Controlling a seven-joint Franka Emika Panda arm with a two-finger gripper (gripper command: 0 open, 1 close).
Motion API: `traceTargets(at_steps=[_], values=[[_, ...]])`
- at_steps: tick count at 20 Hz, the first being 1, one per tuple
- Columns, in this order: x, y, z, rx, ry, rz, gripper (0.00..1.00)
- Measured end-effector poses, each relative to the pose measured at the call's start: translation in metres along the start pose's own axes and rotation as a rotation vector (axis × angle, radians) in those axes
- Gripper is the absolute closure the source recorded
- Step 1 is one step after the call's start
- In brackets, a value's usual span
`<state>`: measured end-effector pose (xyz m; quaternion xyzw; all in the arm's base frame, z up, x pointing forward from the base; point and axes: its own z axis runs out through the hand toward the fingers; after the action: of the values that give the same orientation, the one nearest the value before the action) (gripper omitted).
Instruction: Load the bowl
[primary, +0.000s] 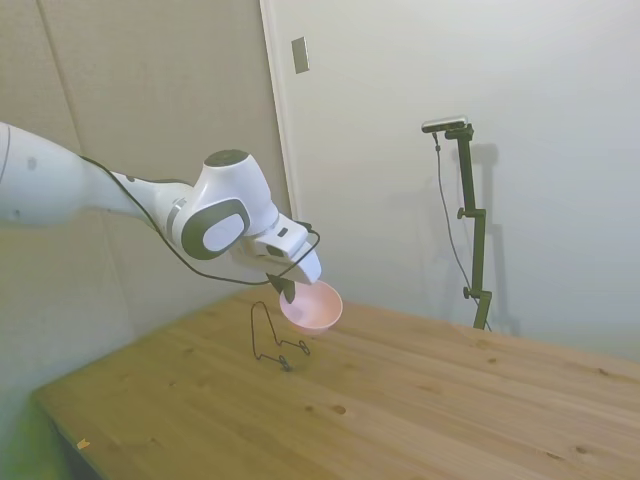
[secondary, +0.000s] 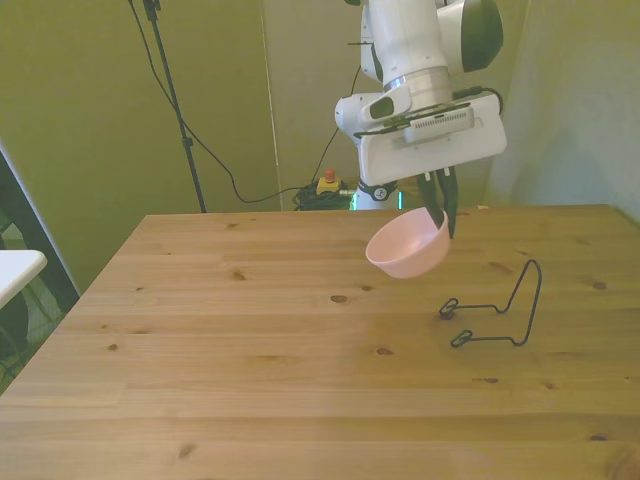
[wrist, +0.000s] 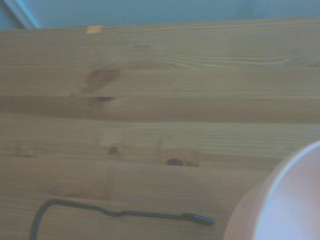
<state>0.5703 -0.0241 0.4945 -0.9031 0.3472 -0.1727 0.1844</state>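
Observation:
The small pale pink bowl (secondary: 408, 245) hangs tilted in the air above the wooden table (secondary: 250, 380), held by its rim. My gripper (secondary: 441, 213) is shut on that rim, its dark fingers pointing down. In the side view the bowl (primary: 313, 306) hangs just under the gripper (primary: 287, 288), its opening turned partly sideways. The thin black wire rack (secondary: 497, 310) stands on the table below and toward the front view's right of the bowl. In the side view the rack (primary: 274, 334) sits directly under the gripper. The wrist view shows the bowl's rim (wrist: 280, 205) and a piece of the rack (wrist: 120, 213).
The tabletop (primary: 420, 410) stretches wide around the rack. A wall stands close behind the table's far edge. Cables and a small red-and-yellow object (secondary: 327, 183) sit beside my base just beyond the table.

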Motion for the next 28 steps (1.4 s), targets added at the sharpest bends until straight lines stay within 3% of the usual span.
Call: traceTargets(at_steps=[5, 10, 18, 28], values=[[-0.018, -0.012, 0.021, 0.115, -0.101, -0.037, 1.0], [-0.011, 0.005, 0.022, 0.236, -0.187, -0.03, 1.0], [-0.005, 0.021, 0.033, 0.263, -0.228, -0.023, 1.0], [-0.011, 0.022, 0.055, 0.444, -0.293, -0.005, 1.0]])
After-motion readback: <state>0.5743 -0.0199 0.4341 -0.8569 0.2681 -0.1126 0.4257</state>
